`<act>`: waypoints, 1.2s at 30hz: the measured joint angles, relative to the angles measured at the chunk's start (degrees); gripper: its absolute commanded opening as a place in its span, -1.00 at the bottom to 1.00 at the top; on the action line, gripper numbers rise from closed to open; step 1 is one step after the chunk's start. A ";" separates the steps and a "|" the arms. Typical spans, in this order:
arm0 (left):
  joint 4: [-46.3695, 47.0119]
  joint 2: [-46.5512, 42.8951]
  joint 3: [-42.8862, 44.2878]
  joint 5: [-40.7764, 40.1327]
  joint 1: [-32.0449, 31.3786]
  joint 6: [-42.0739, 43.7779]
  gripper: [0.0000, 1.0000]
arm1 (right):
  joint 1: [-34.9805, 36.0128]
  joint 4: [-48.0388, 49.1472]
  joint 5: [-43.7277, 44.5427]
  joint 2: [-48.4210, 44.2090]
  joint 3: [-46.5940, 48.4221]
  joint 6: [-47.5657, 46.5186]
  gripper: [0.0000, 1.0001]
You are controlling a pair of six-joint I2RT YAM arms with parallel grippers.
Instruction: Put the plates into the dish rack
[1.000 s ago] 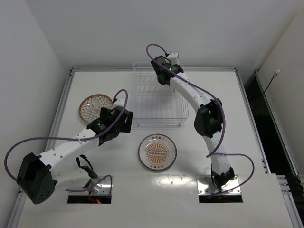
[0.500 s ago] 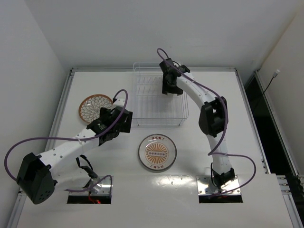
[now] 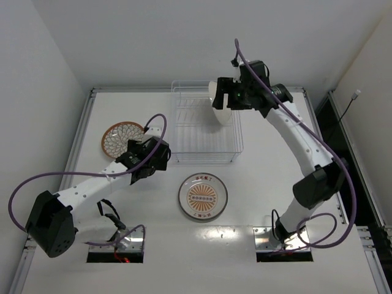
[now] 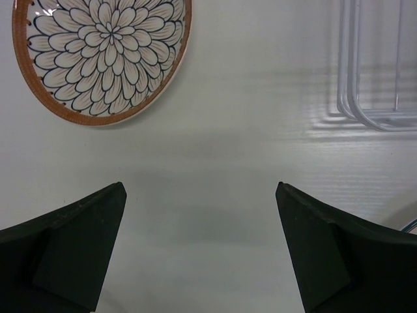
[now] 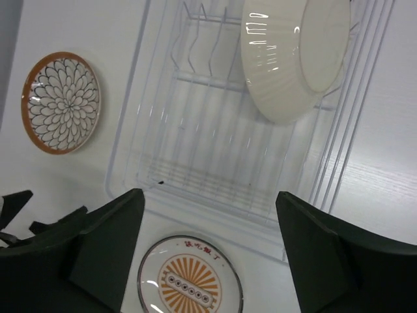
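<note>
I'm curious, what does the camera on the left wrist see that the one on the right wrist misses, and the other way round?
Only the left wrist view gives a close-up of the left gripper, its dark fingers spread wide over bare white table. Only the right wrist view shows the right gripper, also open, a cream-backed round ceramic plate propped on edge inside the white wire dish rack, and a white round plate with an orange sunburst centre lying flat. Both show the brown-rimmed petal-patterned plate and the rack.
</note>
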 measured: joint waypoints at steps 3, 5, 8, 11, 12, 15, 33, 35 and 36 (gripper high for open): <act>-1.20 0.31 0.46 -0.17 0.37 -0.55 1.00 | -0.57 2.45 -1.73 -0.55 -3.06 -1.11 -0.68; -1.92 0.28 0.83 -0.50 0.39 -0.87 1.00 | -0.94 4.83 -4.55 1.55 -4.57 -1.05 -1.00; -3.28 -0.04 1.25 -1.11 0.39 -0.98 1.00 | -1.03 6.49 -9.09 8.59 -1.40 -1.05 -1.00; -4.57 -1.14 1.49 -1.33 0.39 -0.98 1.00 | 0.28 6.82 -9.86 18.25 7.54 -1.09 -1.00; -4.70 -1.60 1.51 -1.38 0.39 -0.98 1.00 | 0.96 7.34 -9.31 20.52 9.49 -1.09 -1.00; -4.90 -2.73 1.51 -1.51 0.39 -0.98 1.00 | 3.48 7.04 -5.20 24.35 12.55 -1.11 -1.00; -4.87 -3.02 1.51 -1.27 0.39 -0.96 1.00 | 7.58 3.85 27.10 30.69 25.05 -1.05 -1.00; -4.90 -3.10 1.49 -1.27 0.39 -0.96 1.00 | 7.58 3.13 28.33 31.45 25.05 -1.05 -1.00; -4.87 -3.15 1.51 -1.27 0.39 -0.96 1.00 | 7.58 2.78 28.70 31.69 25.05 -1.05 -1.00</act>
